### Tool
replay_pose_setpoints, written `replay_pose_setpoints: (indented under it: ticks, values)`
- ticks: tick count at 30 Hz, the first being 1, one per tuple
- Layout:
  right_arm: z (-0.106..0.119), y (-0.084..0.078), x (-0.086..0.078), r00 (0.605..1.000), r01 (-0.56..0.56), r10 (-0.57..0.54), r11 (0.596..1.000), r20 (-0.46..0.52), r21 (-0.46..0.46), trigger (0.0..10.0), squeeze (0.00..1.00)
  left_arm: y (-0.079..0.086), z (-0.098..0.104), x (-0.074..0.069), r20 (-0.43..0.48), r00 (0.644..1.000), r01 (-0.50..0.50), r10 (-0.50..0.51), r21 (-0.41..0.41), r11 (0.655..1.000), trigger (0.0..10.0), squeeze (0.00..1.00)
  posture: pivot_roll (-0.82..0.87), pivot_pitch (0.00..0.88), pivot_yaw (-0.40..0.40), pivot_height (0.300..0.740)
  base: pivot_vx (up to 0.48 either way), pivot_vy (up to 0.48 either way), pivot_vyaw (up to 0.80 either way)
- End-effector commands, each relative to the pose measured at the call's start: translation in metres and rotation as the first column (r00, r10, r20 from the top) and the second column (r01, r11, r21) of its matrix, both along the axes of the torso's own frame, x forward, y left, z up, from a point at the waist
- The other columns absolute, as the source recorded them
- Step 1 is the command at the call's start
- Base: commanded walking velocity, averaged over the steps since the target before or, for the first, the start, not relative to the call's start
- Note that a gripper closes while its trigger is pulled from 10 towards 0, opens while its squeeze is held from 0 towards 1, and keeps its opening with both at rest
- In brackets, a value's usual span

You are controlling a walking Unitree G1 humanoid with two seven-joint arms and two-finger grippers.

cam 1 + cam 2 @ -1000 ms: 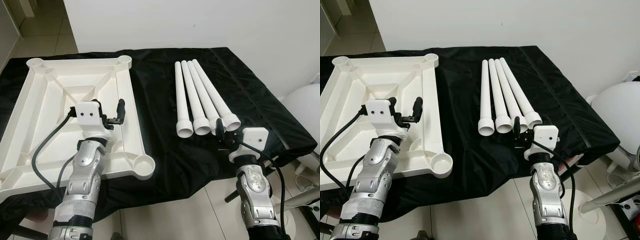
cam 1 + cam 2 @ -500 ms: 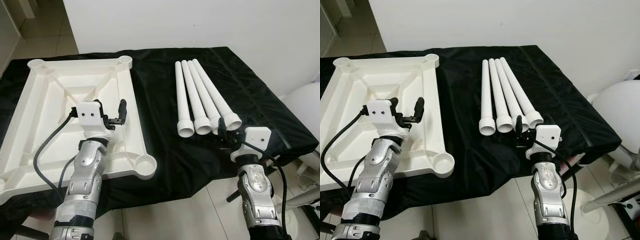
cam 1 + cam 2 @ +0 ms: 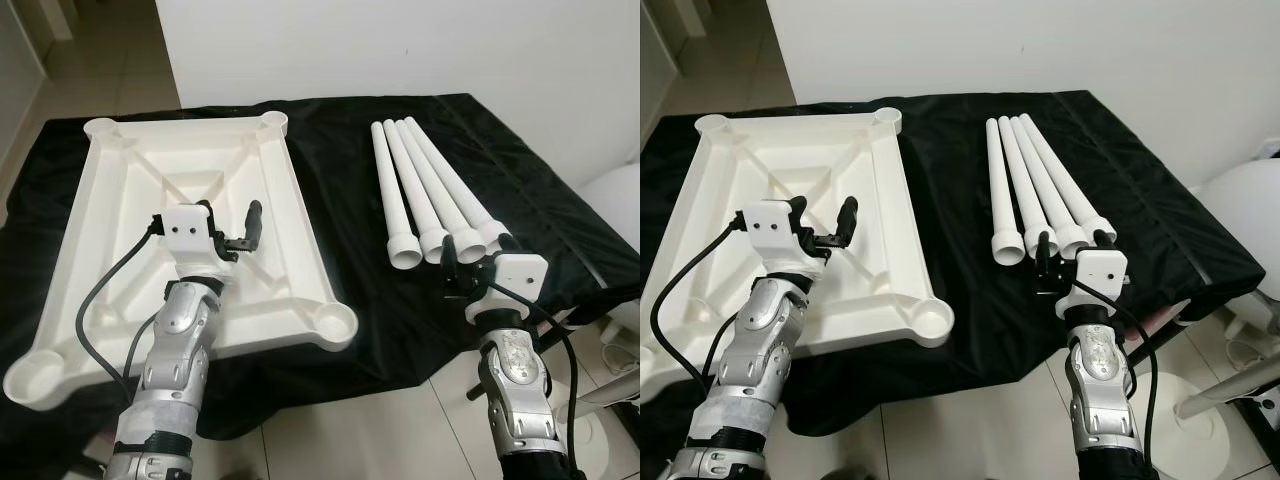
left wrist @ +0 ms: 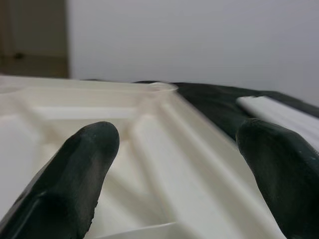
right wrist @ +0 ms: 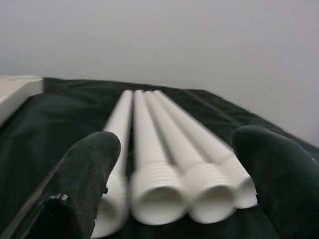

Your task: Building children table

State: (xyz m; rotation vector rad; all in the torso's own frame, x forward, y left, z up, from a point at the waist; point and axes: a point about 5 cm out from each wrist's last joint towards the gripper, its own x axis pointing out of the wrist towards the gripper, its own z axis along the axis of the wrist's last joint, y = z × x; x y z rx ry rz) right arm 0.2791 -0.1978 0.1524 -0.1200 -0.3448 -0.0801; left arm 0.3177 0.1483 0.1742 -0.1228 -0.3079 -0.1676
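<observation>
A desk draped in a black cloth (image 3: 350, 300) stands against a plain white wall (image 3: 400, 45). The cloth is creased and hangs over the near edge, with a straight seam running along its right side. Beige floor tiles (image 3: 95, 65) stretch away past the far left corner, and more tiles (image 3: 980, 420) show in front of the desk. A rounded white object (image 3: 1245, 215) sits just beyond the right edge, above a white base (image 3: 1215, 425) on the floor.

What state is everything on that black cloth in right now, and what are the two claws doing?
Tabletop: upside down, corner sockets empty.
Four legs: lying side by side, unattached.
Left gripper: open, above the tabletop.
Right gripper: open, at the legs' threaded ends, holding nothing.
Black cloth: spread under everything.
</observation>
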Motion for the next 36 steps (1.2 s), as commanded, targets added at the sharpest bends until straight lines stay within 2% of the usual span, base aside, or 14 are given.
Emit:
replay_pose_setpoints:
  ticks: [1,11,15,18,23,26,36]
  values:
    - [-0.002,0.002,0.001,1.000,-0.008,0.008,1.000,-0.010,0.004,10.0,0.00,0.003,-0.002,0.000,-0.005,1.000,-0.018,0.018,0.005,1.000,10.0,0.00,0.04,0.083,-0.021,0.740,0.000,0.000,0.00]
    - [-0.002,0.003,0.001,1.000,-0.008,0.008,1.000,-0.009,0.006,10.0,0.00,0.001,-0.001,0.000,-0.003,1.000,-0.018,0.018,0.042,0.999,10.0,0.00,0.05,0.083,-0.020,0.740,0.000,0.000,0.00]
    - [-0.003,0.003,0.001,1.000,-0.008,0.008,1.000,-0.011,0.007,10.0,0.00,-0.003,0.000,0.000,0.001,1.000,0.009,-0.010,0.059,0.998,10.0,0.00,0.05,0.083,-0.020,0.740,0.000,0.000,0.00]
    - [-0.001,0.001,0.003,1.000,-0.003,0.003,1.000,-0.005,0.008,10.0,0.00,-0.013,0.002,-0.002,0.009,0.997,0.071,-0.072,0.091,0.993,10.0,0.00,0.05,0.084,-0.018,0.740,0.000,0.000,0.00]
    - [0.005,0.000,0.005,1.000,-0.014,0.014,0.999,0.007,0.038,10.0,0.00,-0.019,0.005,-0.001,0.006,0.992,0.123,-0.124,0.087,0.989,10.0,0.00,0.04,0.076,-0.012,0.740,0.000,0.000,0.00]
    - [0.010,0.001,0.007,1.000,-0.018,0.018,0.999,0.017,0.028,10.0,0.00,-0.018,0.008,0.001,0.006,0.992,0.125,-0.126,0.074,0.989,10.0,0.00,0.04,0.071,-0.009,0.740,0.000,0.000,0.00]
    - [0.009,0.003,0.007,1.000,-0.011,0.011,1.000,0.019,0.023,10.0,0.00,-0.021,0.012,0.002,0.032,0.989,0.138,-0.144,0.133,0.981,10.0,0.00,0.05,0.055,-0.006,0.740,0.000,-0.031,0.00]
